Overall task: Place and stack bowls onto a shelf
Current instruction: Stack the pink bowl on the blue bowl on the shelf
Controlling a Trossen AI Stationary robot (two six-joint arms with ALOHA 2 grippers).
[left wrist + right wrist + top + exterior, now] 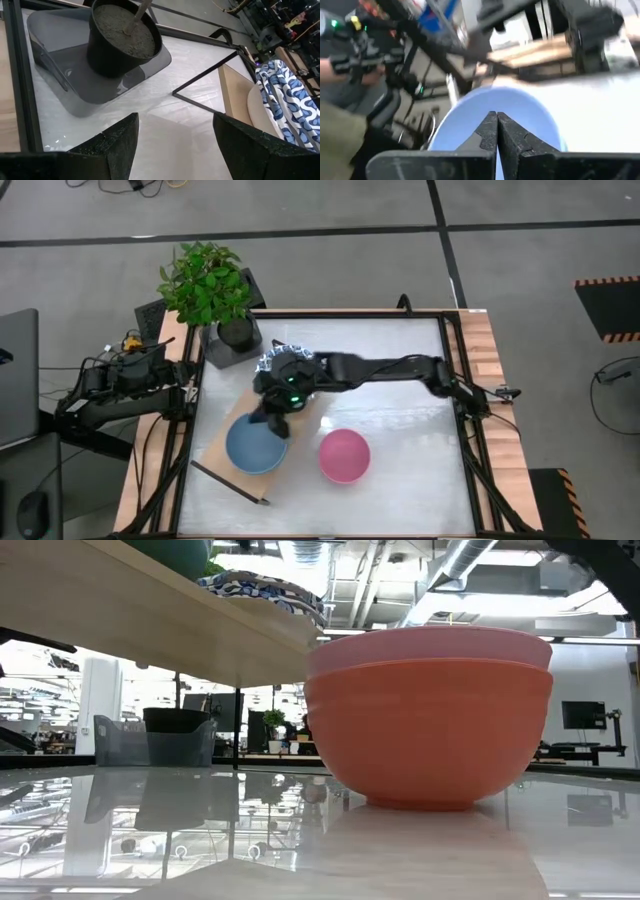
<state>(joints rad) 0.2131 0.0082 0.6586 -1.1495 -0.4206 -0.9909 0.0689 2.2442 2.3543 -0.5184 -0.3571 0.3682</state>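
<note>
On the shelf [215,442], at the end far from the plant pot [236,332], sits the blue bowl [255,447]. Your right end effector [276,423] reaches across to the shelf by that bowl, fingers pressed together. I think the bowl is hard, smooth and slippery, so hold the thin rim. The pink bowl [344,456] waits beside the shelf. Your left end effector [175,145] rests open near the pot.

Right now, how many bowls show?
4: blue bowl on the shelf; patterned bowl beside; pink bowl nested in red bowl on the table. Others may be hidden.
</note>
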